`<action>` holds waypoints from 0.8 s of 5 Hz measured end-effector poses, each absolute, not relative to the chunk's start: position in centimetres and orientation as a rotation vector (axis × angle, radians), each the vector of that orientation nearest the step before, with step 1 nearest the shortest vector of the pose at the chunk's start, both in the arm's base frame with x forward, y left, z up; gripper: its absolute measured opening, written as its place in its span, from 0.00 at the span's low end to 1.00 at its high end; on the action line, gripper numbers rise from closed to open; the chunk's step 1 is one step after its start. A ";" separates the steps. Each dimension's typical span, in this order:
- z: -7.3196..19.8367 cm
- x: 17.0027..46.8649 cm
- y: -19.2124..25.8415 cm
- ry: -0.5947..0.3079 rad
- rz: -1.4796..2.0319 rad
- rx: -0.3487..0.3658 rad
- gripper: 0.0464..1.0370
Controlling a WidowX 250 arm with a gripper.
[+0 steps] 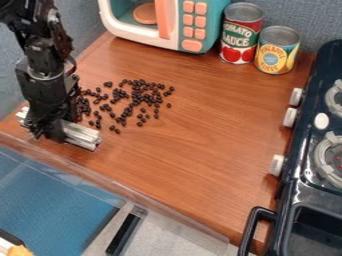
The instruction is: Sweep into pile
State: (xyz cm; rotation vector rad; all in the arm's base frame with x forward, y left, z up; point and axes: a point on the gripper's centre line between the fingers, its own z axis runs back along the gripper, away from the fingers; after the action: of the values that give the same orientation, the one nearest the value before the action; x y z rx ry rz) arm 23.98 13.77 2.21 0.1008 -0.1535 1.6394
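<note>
Pale bar in the pincer, dark beans spread beside it!

And here we are at the left of the wooden table (200, 145), where the black gripper (52, 131) hangs low over the surface. The pincer is closed around a pale, metallic-looking bar (81, 135), pinching it, with an end poking out on either side! The longer visible stretch slants toward the table's front edge.

Now to the beans (139, 92), small, dark and glossy, and what a loose scatter this is! They run from right beside the gripper out toward the middle of the table, thicker at the far side of the spread, with single ones dotted along the near and right fringes. Several sit just beyond the bar.

Up at the back, a toy microwave (224, 12) in teal and white shows off its orange buttons (188, 19), and there's an orange disc (145, 13) inside. Next to it stand two upright cans: a red and green one (241, 37), then a shorter yellow and blue one (275, 54), side by side. Over on the right, the black toy stove (300, 187) lines the table, white knobs (276, 165) facing the wood, its sink (314, 230) at the near end!
</note>
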 end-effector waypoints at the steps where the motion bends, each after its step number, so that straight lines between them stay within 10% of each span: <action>1: 1.9 24.1 14.0 -0.168 1.646 0.110 0.34; 4: 1.2 25.4 13.9 -0.184 1.553 0.184 0.34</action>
State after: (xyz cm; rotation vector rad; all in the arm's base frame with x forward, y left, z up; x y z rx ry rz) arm 25.35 13.87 1.18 0.1842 -0.1840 1.5533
